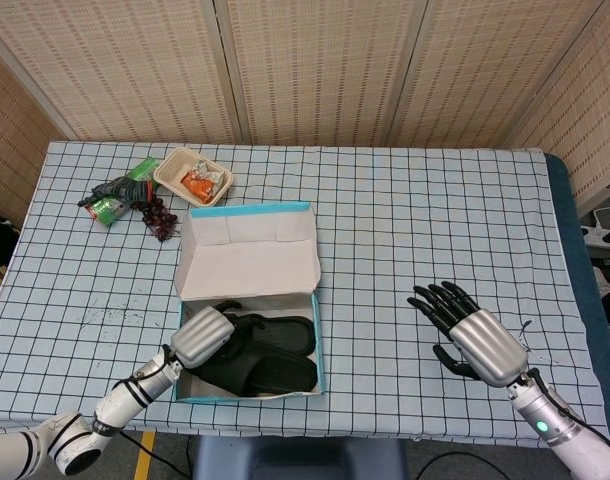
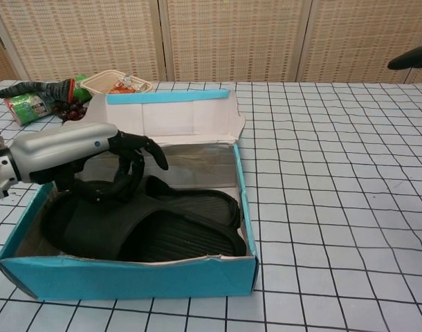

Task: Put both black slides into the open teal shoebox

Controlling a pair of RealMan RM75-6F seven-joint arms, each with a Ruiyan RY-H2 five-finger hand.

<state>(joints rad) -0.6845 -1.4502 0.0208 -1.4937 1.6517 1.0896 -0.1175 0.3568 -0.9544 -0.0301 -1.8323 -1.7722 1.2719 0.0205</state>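
Observation:
The teal shoebox (image 1: 319, 362) (image 2: 128, 278) stands open near the table's front edge, its lid (image 1: 247, 255) folded back. Both black slides lie inside it: one at the front (image 1: 270, 372) (image 2: 162, 238), the other behind it (image 1: 288, 329) (image 2: 205, 205). My left hand (image 1: 203, 338) (image 2: 66, 146) reaches into the box's left end, and its fingers curl down around the strap of the front slide. My right hand (image 1: 470, 335) hovers over the table well right of the box, fingers spread and holding nothing. The chest view shows only a dark tip of the right hand (image 2: 411, 57).
At the back left are a food tray (image 1: 192, 176) (image 2: 114, 83), a green packet with a dark glove (image 1: 110, 195) (image 2: 31, 97) and a bunch of grapes (image 1: 160, 218). The checked tablecloth (image 1: 435, 220) covers the whole table.

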